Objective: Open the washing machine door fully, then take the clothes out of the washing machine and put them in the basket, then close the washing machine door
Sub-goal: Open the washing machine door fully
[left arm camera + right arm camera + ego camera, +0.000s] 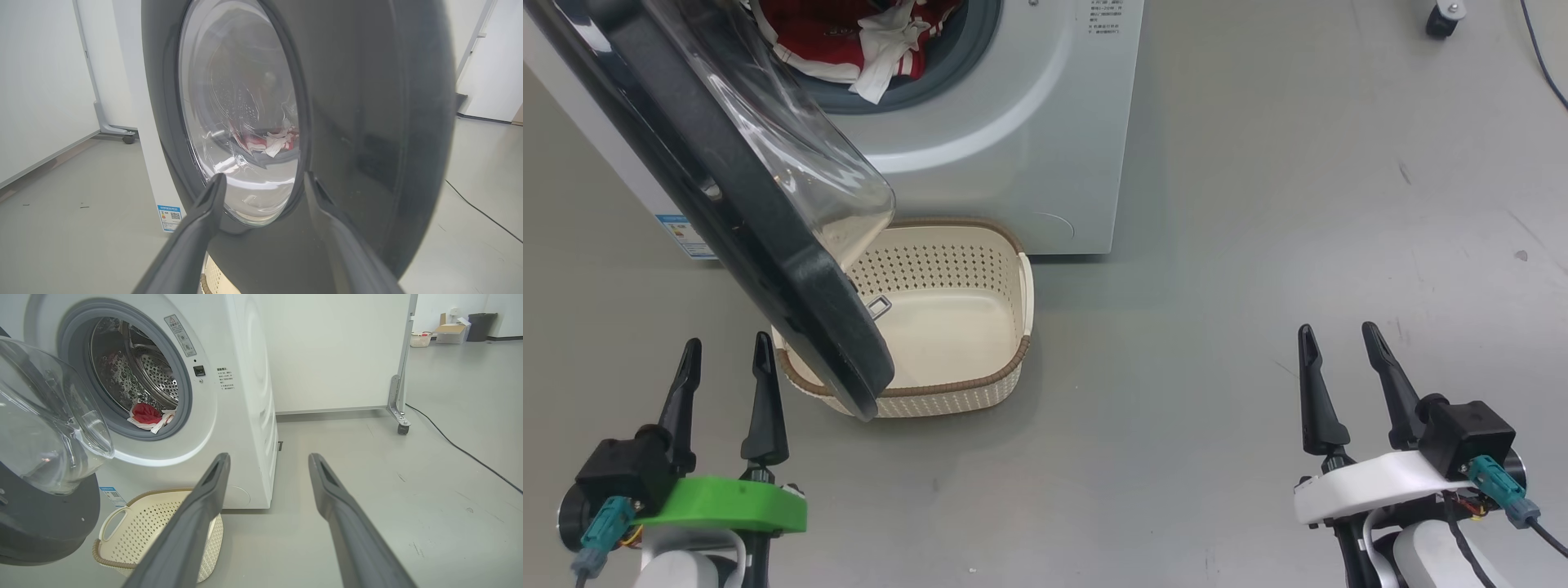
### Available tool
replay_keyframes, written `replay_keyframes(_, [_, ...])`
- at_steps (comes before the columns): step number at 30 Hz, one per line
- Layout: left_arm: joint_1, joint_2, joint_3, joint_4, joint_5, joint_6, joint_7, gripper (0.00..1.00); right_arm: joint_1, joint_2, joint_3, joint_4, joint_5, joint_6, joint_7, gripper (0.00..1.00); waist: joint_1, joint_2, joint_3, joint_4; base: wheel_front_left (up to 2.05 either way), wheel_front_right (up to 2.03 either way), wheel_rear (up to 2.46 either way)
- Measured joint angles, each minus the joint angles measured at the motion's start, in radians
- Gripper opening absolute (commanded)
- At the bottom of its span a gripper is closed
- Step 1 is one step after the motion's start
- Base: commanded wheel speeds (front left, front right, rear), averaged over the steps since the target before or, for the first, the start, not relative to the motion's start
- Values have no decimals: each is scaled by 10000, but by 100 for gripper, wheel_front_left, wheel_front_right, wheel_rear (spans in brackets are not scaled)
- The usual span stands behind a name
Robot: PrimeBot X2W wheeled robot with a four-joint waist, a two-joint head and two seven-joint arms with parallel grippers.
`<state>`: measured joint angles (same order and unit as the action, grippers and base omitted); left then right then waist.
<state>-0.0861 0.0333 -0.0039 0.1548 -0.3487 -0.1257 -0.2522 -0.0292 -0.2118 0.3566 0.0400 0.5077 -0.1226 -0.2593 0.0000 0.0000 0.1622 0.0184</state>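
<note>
From where I stand, 1 white box of a washing machine (1029,147) sits on the smooth grey floor (1258,245), its sheet-metal front pressed into a shallow round dish around the porthole. A grey rubber gasket (964,65) rings the opening, and behind it is a shiny perforated steel drum (155,375). The clothes (849,41) lie in the drum mouth as 1 soft, crumpled heap of red fabric with white panels; how many garments make it up I cannot tell. The washing machine door (768,237) stands swung out, 1 round disc with a wide glossy black rim and a bulging clear glass bowl at its centre. Below it, against the machine's foot, is 1 cream plastic basket (931,265), rounded-rectangular, walls pierced with rows of small holes, rim brown and woven-looking, nothing inside. In the head view the door's lower edge overlaps the basket's left side; whether they touch I cannot tell. A small blue sticker (686,237) marks the machine's side.

There are 2 grippers, each with 2 long, dark, tapering fingers. The left gripper (727,341) is just beside the door's black rim, spread wide, holding nothing. The right gripper (1338,328) is well apart from everything over bare floor, equally wide, also gripping nothing
</note>
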Motion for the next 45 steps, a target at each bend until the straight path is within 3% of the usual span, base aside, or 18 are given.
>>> replay_keyframes(11, [-5, 0, -15, 15, -2, 0, 0, 100, 29, 107, -209, -6, -236, 190, 0, 100, 0, 0, 5, 60, 0, 0, 0])
replay_keyframes(12, [-5, 0, -25, 19, -2, 0, 0, 95, 36, 115, -221, -6, -268, 215, 0, 100, 0, 0, -1, 66, 0, 0, 0])
replay_keyframes(14, [-5, 0, -54, 25, -2, 0, 0, 17, 89, 142, -255, -6, -270, 247, 0, 100, 0, 0, -15, 81, 0, 0, 0])
replay_keyframes(15, [-5, 0, -69, 27, -2, 0, 0, 0, 134, 159, -268, -4, -276, 251, 0, 100, 0, 0, -23, 89, 0, 0, 0])
replay_keyframes(29, [43, 0, -52, -136, -115, 0, 0, 0, 290, 324, -487, 44, -443, 472, 0, 100, 0, 0, -142, 172, 0, 0, 0])
replay_keyframes(45, [-840, 230, 343, -2015, -293, 0, -46, 0, 377, 552, -644, 54, -715, 696, 0, 100, 0, 0, -121, 188, 0, 0, 0])
